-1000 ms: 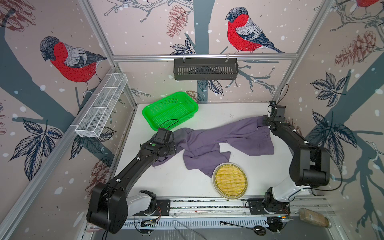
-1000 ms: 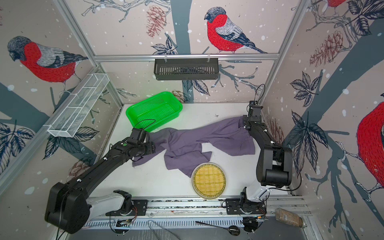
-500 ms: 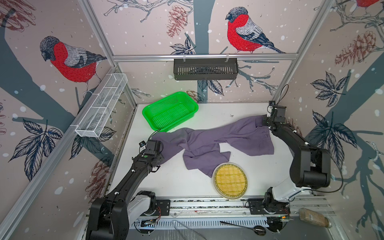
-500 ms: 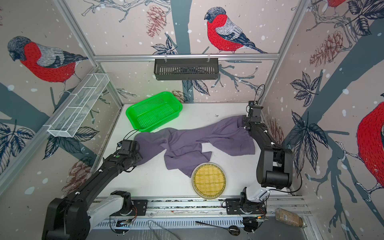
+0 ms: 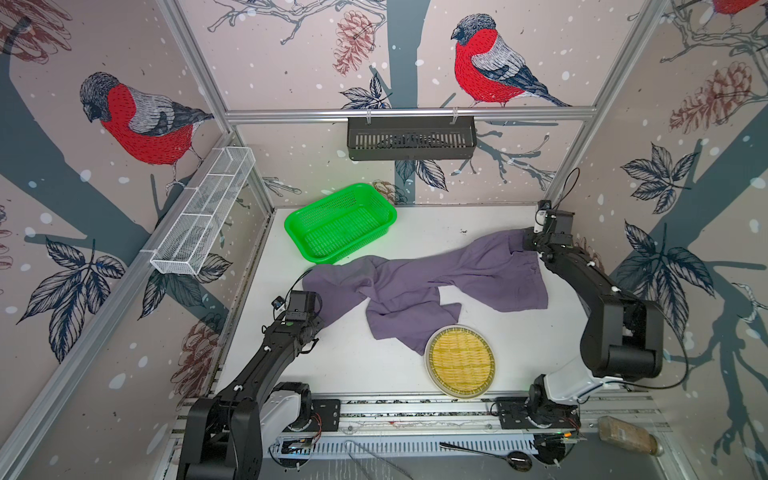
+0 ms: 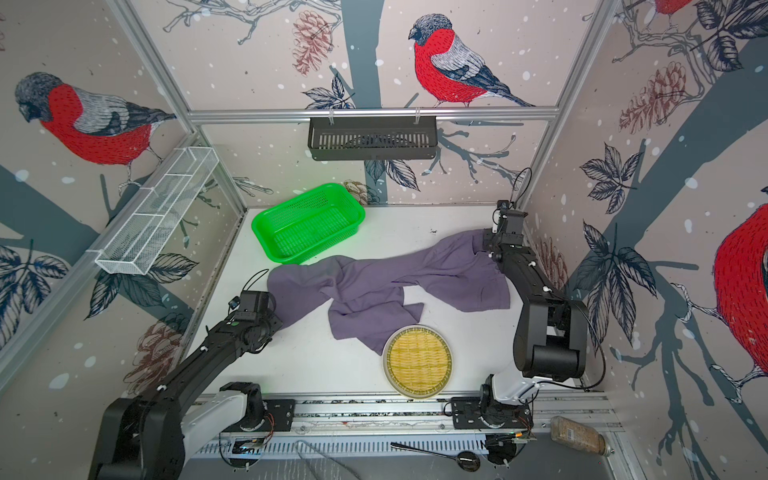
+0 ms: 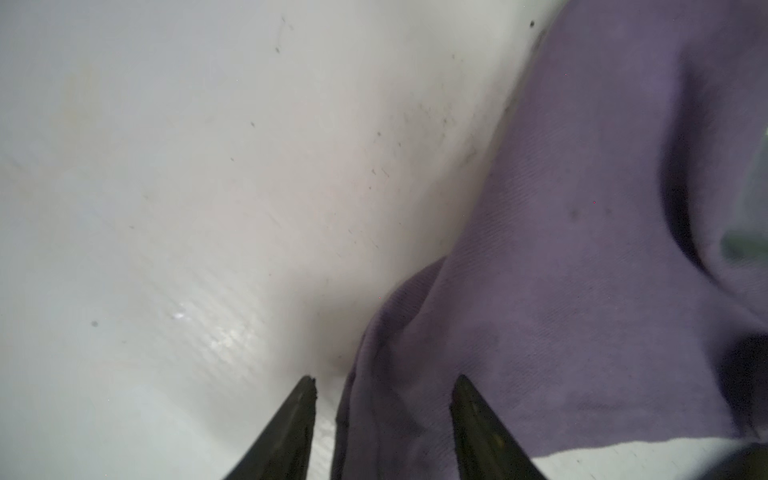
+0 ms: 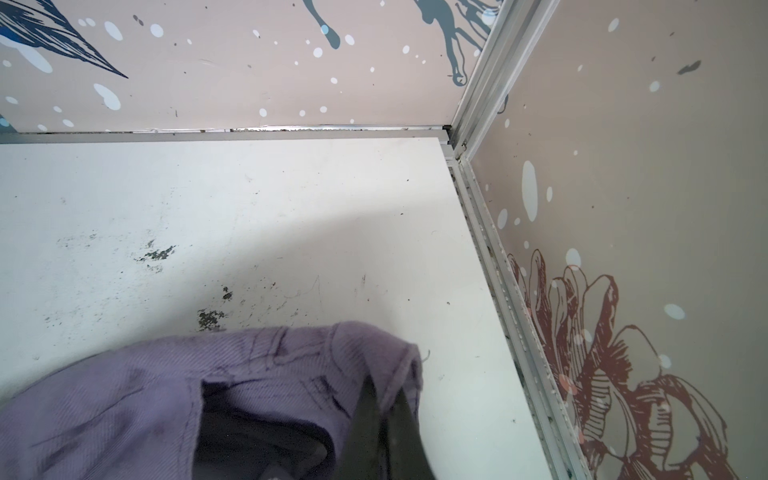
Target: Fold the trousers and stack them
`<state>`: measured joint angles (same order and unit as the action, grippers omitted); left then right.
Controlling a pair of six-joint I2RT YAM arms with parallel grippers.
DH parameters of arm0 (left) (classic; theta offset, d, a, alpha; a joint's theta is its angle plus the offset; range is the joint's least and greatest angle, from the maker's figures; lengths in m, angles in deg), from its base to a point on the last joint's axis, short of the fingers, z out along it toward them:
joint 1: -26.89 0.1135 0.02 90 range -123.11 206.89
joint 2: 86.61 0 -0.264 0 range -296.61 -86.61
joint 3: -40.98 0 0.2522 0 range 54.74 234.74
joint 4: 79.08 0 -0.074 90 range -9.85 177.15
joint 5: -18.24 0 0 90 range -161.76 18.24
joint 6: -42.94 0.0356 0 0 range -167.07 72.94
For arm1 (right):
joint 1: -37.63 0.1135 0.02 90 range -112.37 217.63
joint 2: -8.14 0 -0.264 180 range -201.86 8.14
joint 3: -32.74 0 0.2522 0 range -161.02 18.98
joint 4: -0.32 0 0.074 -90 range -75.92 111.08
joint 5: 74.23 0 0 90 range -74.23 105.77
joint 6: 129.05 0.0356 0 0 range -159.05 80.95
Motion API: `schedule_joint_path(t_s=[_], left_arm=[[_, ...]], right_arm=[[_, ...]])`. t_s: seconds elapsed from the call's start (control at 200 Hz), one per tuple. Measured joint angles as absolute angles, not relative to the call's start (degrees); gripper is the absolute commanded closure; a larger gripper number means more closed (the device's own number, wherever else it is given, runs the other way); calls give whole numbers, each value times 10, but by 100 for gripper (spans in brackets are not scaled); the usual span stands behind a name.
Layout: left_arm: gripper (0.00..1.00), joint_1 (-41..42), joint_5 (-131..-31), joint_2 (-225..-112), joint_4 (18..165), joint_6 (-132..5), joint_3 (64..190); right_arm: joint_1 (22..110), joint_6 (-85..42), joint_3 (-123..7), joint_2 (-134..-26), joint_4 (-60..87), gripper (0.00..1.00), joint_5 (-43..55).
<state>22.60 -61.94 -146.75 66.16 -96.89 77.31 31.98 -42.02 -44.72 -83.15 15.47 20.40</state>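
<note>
Flattening step: right end effector [image 8: 384, 401] is clamped on the trousers [image 5: 415, 286] at the waistband. Left end effector [image 7: 382, 386], jaws apart, straddles a leg hem; judged next move: pinch it and pull straight.

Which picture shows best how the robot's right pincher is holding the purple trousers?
The right wrist view: the right gripper is shut on the waistband corner of the trousers, close up. In both top views the wrist hides the pinch. The left wrist view shows only another cloth edge between the fingers of the open left gripper.
</note>
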Motion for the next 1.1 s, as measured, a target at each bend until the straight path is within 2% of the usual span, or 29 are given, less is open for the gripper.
schedule_joint_path(t_s=[0.11, 0.225, 0.29, 0.7, 0.966, 1.096], left_arm=[[63, 226, -624, -1481, 694, -972, 765], [92, 226, -627, -1486, 705, -972, 764], [100, 227, -634, -1484, 689, -968, 772], [100, 227, -619, -1375, 537, -957, 977], [100, 227, -506, -1310, 414, -966, 1146], [100, 227, -451, -1291, 371, -983, 1186]], right_arm=[[320, -420, -448, -834, 155, 96, 203], [320, -420, -450, -834, 154, 96, 201], [320, -420, -451, -833, 154, 96, 201], [315, -420, -460, -798, 156, 96, 204], [278, -407, -459, -732, 158, 96, 226], [247, -401, -459, -698, 156, 96, 241]])
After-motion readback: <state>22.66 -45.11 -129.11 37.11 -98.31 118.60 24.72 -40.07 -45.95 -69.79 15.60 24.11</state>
